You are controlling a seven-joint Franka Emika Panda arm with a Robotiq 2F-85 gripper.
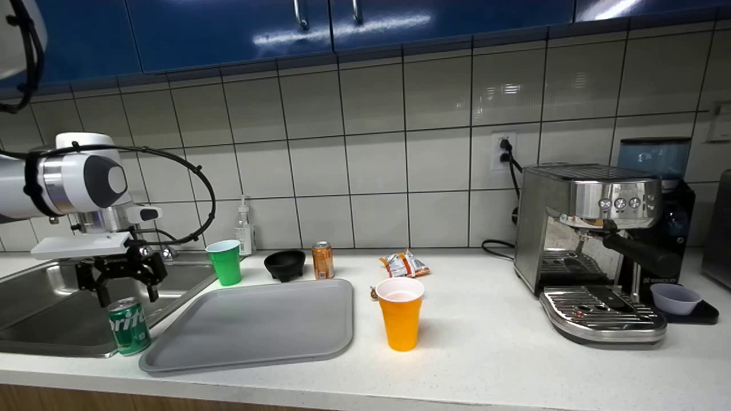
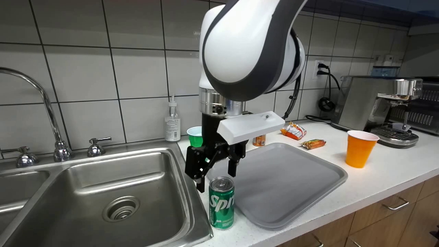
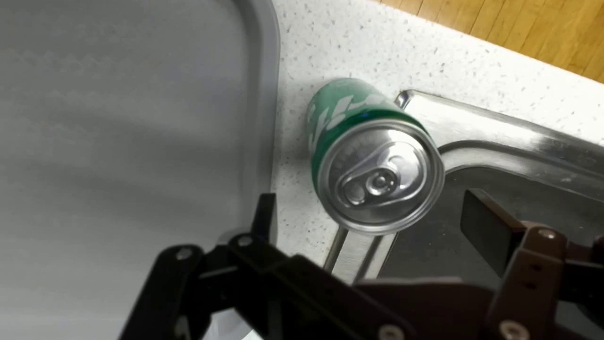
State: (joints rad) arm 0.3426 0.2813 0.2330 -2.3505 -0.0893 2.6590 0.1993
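Observation:
A green Sprite can [image 1: 130,331] stands upright on the white counter, between the sink's corner and the grey tray [image 1: 257,322]. The can also shows in an exterior view [image 2: 222,209] and in the wrist view [image 3: 351,101], where its silver lid faces the camera. My gripper [image 1: 129,297] is open and empty, pointing down just above the can. In the wrist view the fingertips [image 3: 373,219] are wide apart. One lies toward the tray's edge and the other over the sink basin. The can's lid appears between and slightly ahead of them, with no finger touching it.
Behind the tray stand a green cup [image 1: 224,265], black bowl [image 1: 284,264] and orange can [image 1: 323,261]. An orange cup [image 1: 401,317], snack bag [image 1: 404,264], wrapped snack [image 2: 313,143] and espresso machine [image 1: 588,191] lie beyond. The sink [image 2: 192,185] has a tall faucet [image 2: 46,103]; a bottle [image 2: 172,125] stands behind.

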